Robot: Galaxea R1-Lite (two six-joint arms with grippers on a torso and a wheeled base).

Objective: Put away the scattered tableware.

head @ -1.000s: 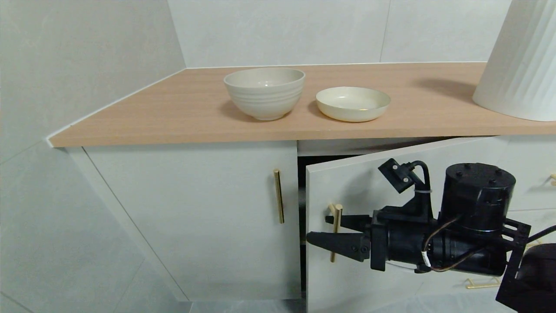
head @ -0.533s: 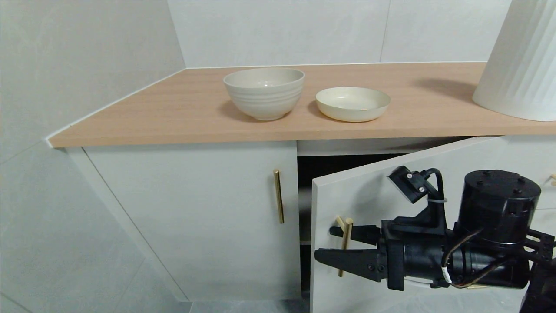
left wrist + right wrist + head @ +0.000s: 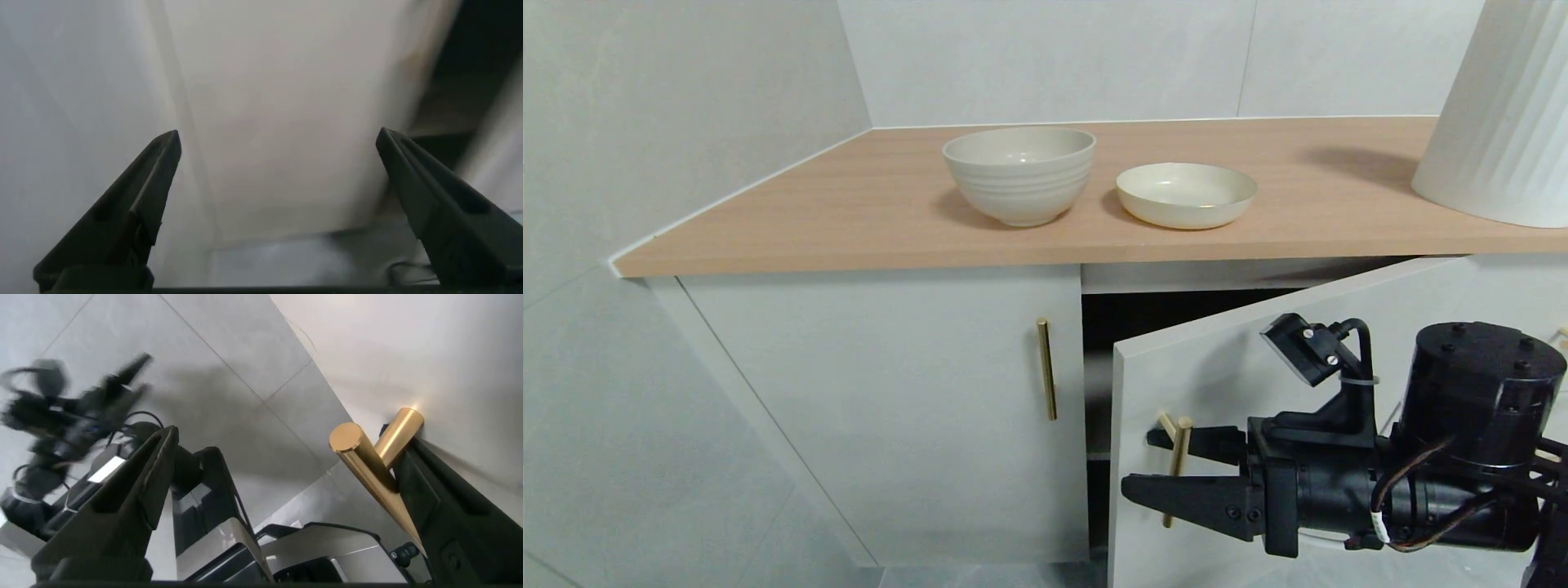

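Right gripper (image 3: 1139,462), jaws spread, straddles the brass handle (image 3: 1175,464); bowl (image 3: 1018,174) and dish (image 3: 1186,194) sit well above that handle.

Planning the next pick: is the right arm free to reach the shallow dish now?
Probably not yet: the right gripper straddles the door handle, well below the counter. It would need to back off first; the shallow dish itself sits uncovered.

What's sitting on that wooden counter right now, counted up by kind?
deep bowl: 1
shallow dish: 1
ribbed white container, cut off at the picture's edge: 1
Total on the counter: 3
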